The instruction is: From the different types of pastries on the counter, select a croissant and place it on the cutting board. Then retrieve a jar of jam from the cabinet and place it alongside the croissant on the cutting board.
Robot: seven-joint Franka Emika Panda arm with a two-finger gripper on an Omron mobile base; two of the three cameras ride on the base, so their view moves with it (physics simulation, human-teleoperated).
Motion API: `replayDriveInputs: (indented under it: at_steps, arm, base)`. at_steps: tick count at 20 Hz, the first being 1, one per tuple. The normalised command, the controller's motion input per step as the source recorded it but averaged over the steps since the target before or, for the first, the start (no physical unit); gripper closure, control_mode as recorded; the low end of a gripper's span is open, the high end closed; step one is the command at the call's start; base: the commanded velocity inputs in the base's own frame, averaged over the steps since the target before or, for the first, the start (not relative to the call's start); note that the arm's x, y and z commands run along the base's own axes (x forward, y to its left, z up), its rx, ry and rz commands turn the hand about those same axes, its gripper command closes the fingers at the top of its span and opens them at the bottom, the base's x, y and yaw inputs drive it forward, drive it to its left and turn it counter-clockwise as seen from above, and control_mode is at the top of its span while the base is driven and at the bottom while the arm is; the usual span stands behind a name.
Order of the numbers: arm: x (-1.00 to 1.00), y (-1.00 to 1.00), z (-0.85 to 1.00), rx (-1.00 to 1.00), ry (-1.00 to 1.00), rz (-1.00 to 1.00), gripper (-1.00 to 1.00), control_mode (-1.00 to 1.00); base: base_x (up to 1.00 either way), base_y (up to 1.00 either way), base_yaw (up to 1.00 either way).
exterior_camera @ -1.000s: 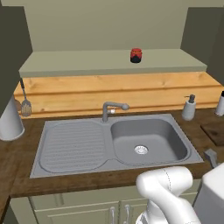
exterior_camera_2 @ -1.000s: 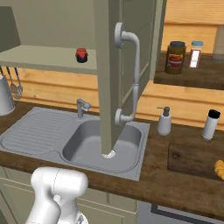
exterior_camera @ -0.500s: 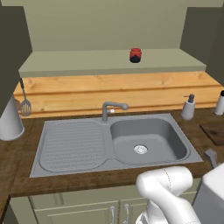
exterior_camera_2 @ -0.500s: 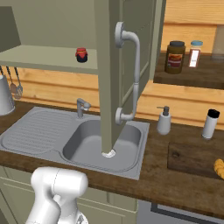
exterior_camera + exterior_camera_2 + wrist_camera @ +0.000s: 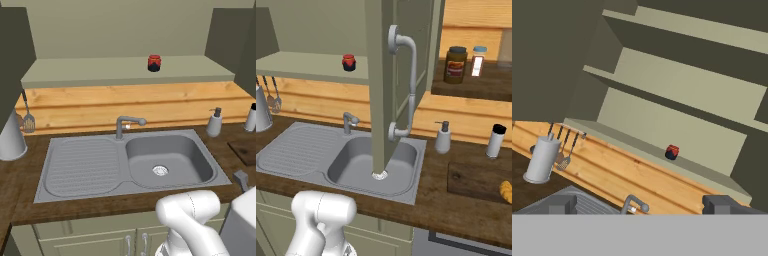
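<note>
The small red jar of jam (image 5: 154, 63) stands alone on the pale lower shelf of the open cabinet (image 5: 125, 70), above the sink. It also appears in the right base view (image 5: 348, 62) and in the hand view (image 5: 671, 152), far ahead of my gripper (image 5: 642, 206). The gripper is open and empty, with its fingertips (image 5: 562, 204) wide apart. The golden croissant (image 5: 505, 191) lies on the dark cutting board (image 5: 476, 179) on the counter (image 5: 436, 210) at the right. My arm (image 5: 190, 220) stays low in front of the sink.
The open cabinet door (image 5: 381, 85) with its grey handle hangs over the steel sink (image 5: 130, 160) and faucet (image 5: 127, 125). A soap dispenser (image 5: 443, 137) and a shaker (image 5: 495, 141) stand behind the board. A brown jar (image 5: 455, 65) and a white bottle (image 5: 478, 60) sit on a right shelf.
</note>
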Motion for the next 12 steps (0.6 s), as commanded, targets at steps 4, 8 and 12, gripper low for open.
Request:
replayDriveInputs:
  at_steps: [4,8,12]
  arm:
    - [0.00,0.00,0.00,0.00,0.00,0.00,-1.00,-1.00]
    - [0.00,0.00,0.00,0.00,0.00,0.00,-1.00,-1.00]
    - [0.00,0.00,0.00,0.00,0.00,0.00,-1.00,-1.00]
  base:
    - [0.00,0.00,0.00]
    - [0.00,0.00,0.00]
    - [0.00,0.00,0.00]
